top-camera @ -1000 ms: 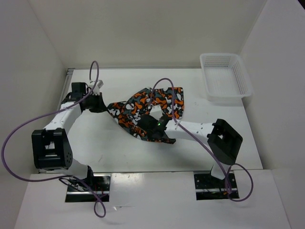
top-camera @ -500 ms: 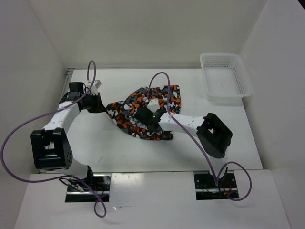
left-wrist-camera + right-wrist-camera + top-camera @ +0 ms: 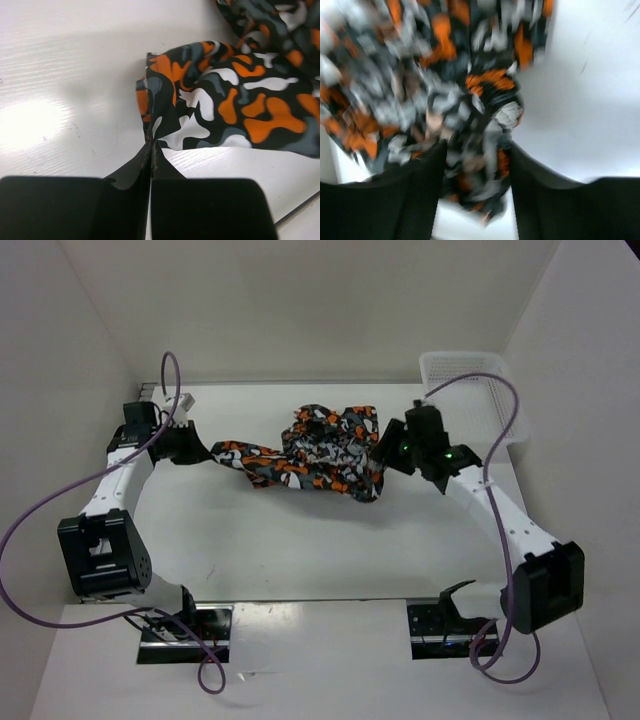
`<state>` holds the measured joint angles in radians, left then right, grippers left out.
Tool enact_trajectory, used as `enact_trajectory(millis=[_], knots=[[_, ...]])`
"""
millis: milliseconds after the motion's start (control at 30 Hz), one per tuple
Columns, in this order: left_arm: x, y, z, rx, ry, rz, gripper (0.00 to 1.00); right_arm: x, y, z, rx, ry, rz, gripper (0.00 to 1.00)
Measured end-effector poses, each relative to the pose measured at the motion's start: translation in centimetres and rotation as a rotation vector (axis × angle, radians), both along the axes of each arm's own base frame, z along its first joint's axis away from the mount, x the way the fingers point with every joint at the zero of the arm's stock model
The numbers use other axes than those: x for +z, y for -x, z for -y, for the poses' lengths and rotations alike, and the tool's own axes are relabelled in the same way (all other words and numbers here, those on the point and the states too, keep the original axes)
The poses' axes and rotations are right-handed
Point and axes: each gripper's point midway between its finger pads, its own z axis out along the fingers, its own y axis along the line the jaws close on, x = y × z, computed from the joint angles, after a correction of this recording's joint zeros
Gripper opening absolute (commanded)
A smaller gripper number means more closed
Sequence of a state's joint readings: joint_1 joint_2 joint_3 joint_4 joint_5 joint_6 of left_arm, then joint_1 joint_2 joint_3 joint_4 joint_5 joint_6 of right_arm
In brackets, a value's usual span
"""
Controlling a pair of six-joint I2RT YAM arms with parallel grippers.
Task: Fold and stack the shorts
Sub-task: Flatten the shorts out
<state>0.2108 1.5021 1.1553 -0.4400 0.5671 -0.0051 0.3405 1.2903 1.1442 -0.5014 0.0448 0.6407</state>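
Right arm has swung from mid-cloth to the right hem; the shorts (image 3: pixel 320 455) now hang from the left gripper, slack at the right, middle of the table (image 3: pixel 300 550). Left gripper (image 3: pixel 151 146) clamped tight on the left corner. Right gripper (image 3: pixel 475 165) has cloth bunched between its fingers; it is open, not gripping. Best to get a hold there, then pull level and flatten before folding.

Through heavy blur, the right gripper (image 3: pixel 476 200) has its two black fingers (image 3: pixel 415 200) either side of a bunched fold of the shorts (image 3: pixel 420 75), beside the bare white table (image 3: pixel 590 100).
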Motion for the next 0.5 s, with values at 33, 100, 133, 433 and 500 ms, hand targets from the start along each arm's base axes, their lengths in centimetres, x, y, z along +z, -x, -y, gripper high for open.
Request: enact_trajectory(millis=[33,100,133,433,500], knots=[[-0.1,0.1,0.1,-0.003,0.004,-0.001,0.0,-1.5,0.9,-1.0,0.038,-0.015,-0.043,0.63],[-0.2,0.2,0.3,-0.009,0.011,-0.003,0.0,-5.6,2.8,-2.6,0.102,-0.016,-0.16,0.65],[-0.3,0.4,0.3,-0.012,0.015,-0.007,0.0,-7.9,3.8,-3.1,0.121,-0.008,-0.231,0.65],[-1.0,0.9,0.6,-0.016,0.025,-0.026,0.0,-5.4,3.9,-6.2,0.179,0.094,-0.184,0.62],[-1.1,1.0,0.6,-0.019,0.028,-0.027,0.0,-3.7,3.4,-9.9,0.246,0.114,-0.13,0.69]])
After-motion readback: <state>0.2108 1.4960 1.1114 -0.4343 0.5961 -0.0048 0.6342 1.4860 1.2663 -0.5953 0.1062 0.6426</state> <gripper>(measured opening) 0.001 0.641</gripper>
